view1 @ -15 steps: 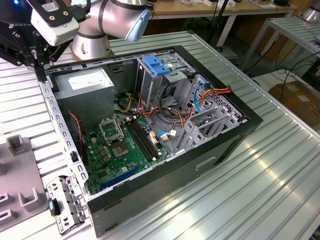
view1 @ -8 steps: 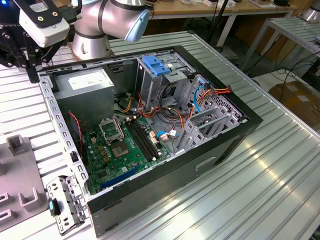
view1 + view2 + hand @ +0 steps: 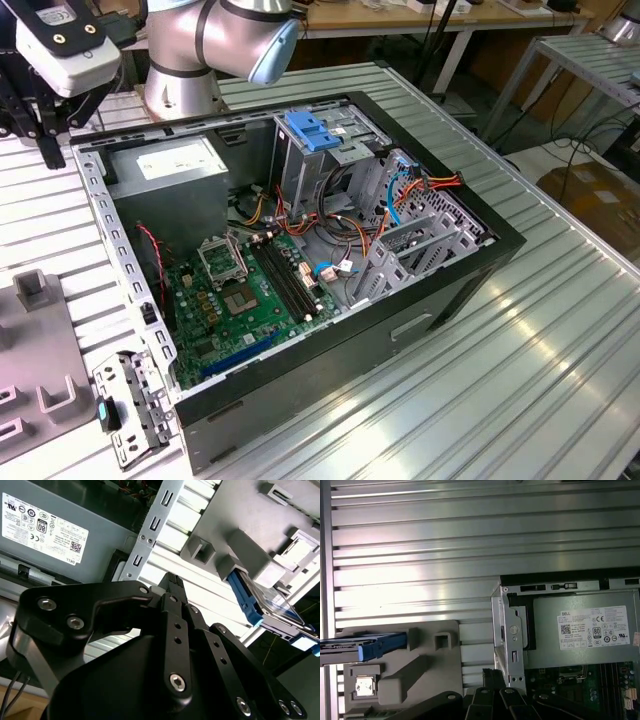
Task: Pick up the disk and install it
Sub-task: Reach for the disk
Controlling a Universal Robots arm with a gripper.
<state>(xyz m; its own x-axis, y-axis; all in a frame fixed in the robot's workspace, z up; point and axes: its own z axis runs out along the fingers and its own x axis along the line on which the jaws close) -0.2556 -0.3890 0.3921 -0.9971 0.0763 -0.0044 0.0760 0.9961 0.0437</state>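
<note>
Ribbed metal counter carries everything. Open PC case lies on its side with the lid off, below and beyond the claw, presumably so the bays can be reached from above. The arm stands by the case's corner. The power supply sits in that corner, just inside the frame rail from the claw. Grey fixture plate lies on the counter outside the case, on the claw's other side. Drive cage with blue latch is deeper in the case, well apart from the claw.

The disk, in the first wrist view, is slotted into the fixture plate with its blue rail outward, likely so it presents for a clean grab. It is well apart from the claw and not installed.

Claw in both wrist views: narrow, tips together, holding nothing, hovering between case edge and fixture plate.

Labels: white sticker on the power supply, black print plus compliance marks. Not quoting it.
</note>
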